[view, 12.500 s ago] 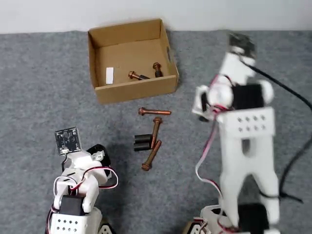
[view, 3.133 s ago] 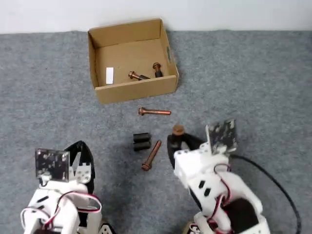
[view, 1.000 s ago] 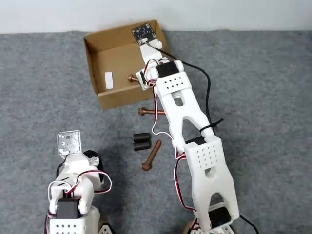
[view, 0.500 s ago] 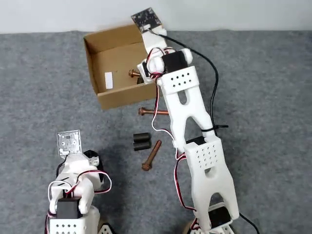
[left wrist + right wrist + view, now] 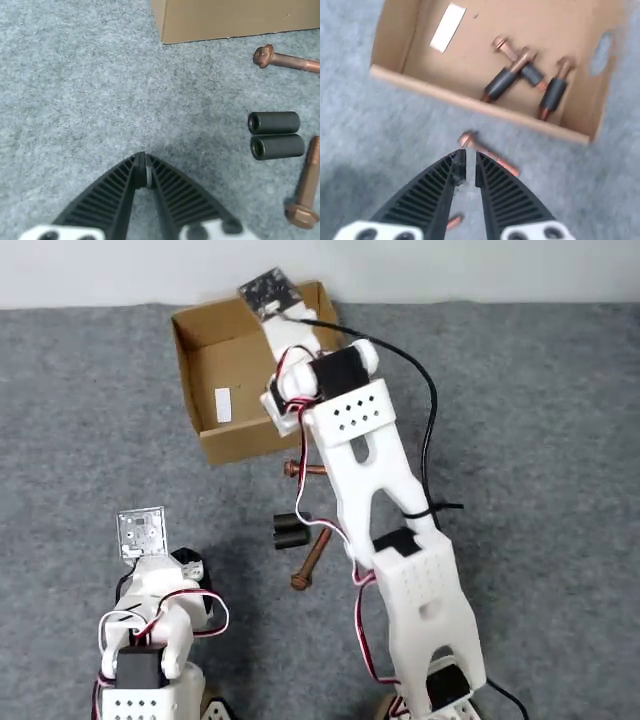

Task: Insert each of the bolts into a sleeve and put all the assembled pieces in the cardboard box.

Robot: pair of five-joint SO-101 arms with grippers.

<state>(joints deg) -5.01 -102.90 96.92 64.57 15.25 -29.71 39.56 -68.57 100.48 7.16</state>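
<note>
Left gripper [image 5: 145, 172]: clenched, empty, near two black cylindrical sleeves [image 5: 274, 122].
Right gripper [image 5: 470, 162]: narrowly parted, empty, just outside brown cardboard box [image 5: 470, 104].

One more bolt [image 5: 516, 63] in cardboard box [image 5: 399, 36]

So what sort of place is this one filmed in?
Probably a robot-manipulation test bench, not a working workshop: a grey felt-like mat, two small white arms side by side, and staged parts: cardboard box, copper bolts, black sleeves.
</note>
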